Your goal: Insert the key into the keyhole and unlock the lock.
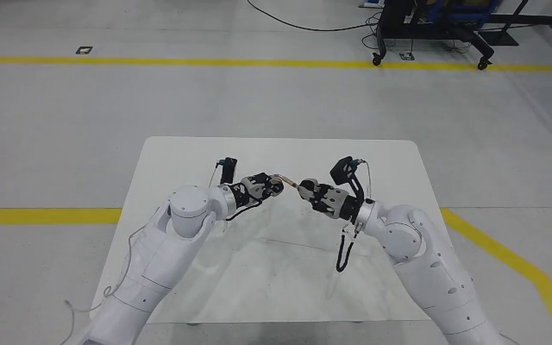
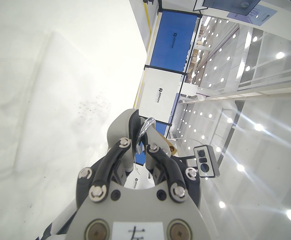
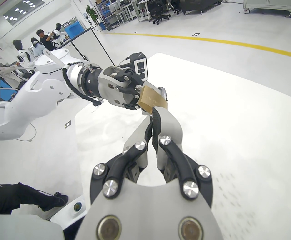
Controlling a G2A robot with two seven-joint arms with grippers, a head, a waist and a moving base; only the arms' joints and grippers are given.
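Left gripper (image 2: pixel 142 133) is clamped shut on the brass padlock (image 3: pixel 151 98), gripping at its silver shackle (image 2: pixel 147 124). The padlock is held in the air over the middle of the white table (image 1: pixel 379 159). Right gripper (image 3: pixel 155 114) has its fingers pressed together, tips touching the padlock's bottom edge. I cannot tell whether a key sits between the pads.

White table (image 1: pixel 190 155) on grey floor (image 1: pixel 259 103) crossed by yellow lines (image 1: pixel 216 60); office chairs (image 3: pixel 159 13) behind.
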